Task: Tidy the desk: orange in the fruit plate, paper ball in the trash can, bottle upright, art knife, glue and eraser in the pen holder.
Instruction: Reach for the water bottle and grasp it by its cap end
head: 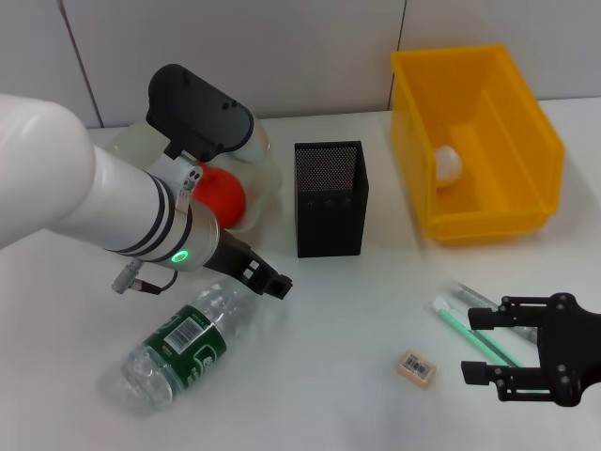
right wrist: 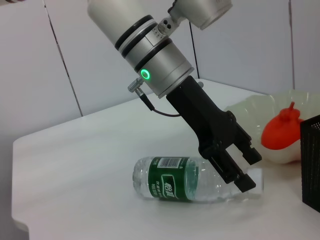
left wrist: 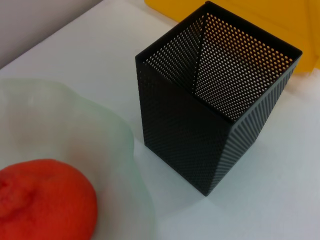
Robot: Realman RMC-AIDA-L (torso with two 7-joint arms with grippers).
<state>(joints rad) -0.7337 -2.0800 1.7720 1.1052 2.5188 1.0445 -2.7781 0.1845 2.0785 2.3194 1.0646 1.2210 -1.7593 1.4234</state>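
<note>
The bottle (head: 188, 343) lies on its side at the front left, also seen as the bottle (right wrist: 185, 179) in the right wrist view. My left gripper (head: 268, 279) hovers open just over its neck end, with the cap hidden behind the left gripper (right wrist: 249, 171). The orange (head: 222, 193) rests in the fruit plate (head: 269, 171). The paper ball (head: 448, 163) lies inside the trash can (head: 488, 202). The pen holder (head: 331, 199) stands at the centre. The eraser (head: 416, 366) lies at the front right. My right gripper (head: 481, 346) is open above a green stick (head: 462, 325).
A second slim clear item (head: 472, 295) lies beside the green stick; I cannot tell which is the art knife and which the glue. The left wrist view shows the pen holder (left wrist: 215, 95) close to the fruit plate's wavy rim (left wrist: 127, 150).
</note>
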